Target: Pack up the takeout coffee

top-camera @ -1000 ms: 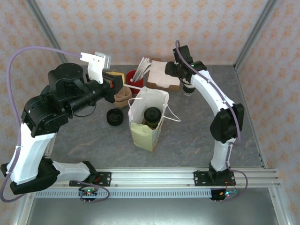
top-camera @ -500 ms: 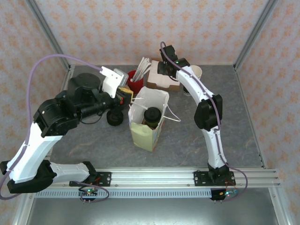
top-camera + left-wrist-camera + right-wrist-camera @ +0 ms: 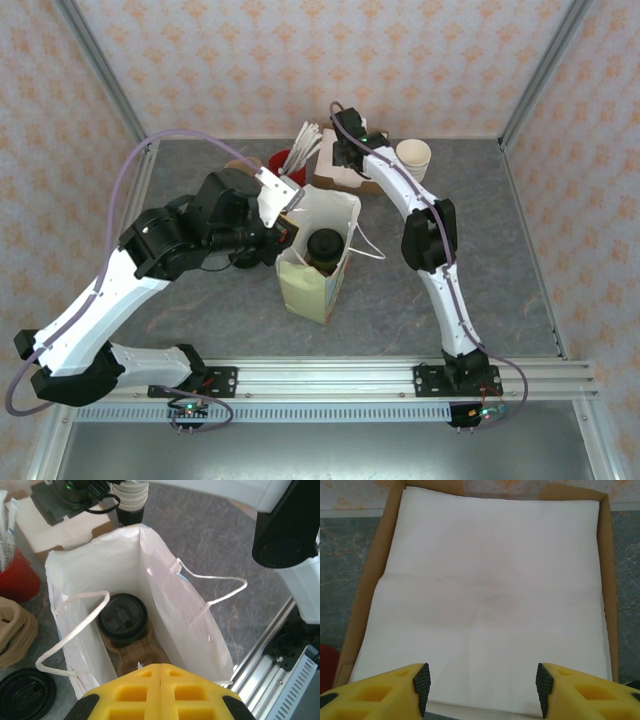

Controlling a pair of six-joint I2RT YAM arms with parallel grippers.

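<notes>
My left gripper [image 3: 160,669] is pressed shut on nothing and hangs over the near rim of the white paper bag [image 3: 172,610]. A loose black lid [image 3: 25,695] lies on the tabletop [image 3: 225,535] beside the bag. The takeout coffee [image 3: 122,617] stands upright inside the bag, walled in by paper, its round black top showing. Farther back, my right gripper [image 3: 481,687] gapes empty above a cardboard box of white napkins [image 3: 485,595].

Left arm is folded inward; left gripper [image 3: 160,675] is seen with jaws pressed together. Right arm is extended far forward; right gripper [image 3: 481,687] is held with jaws apart, wrist apparently pitched downward.
</notes>
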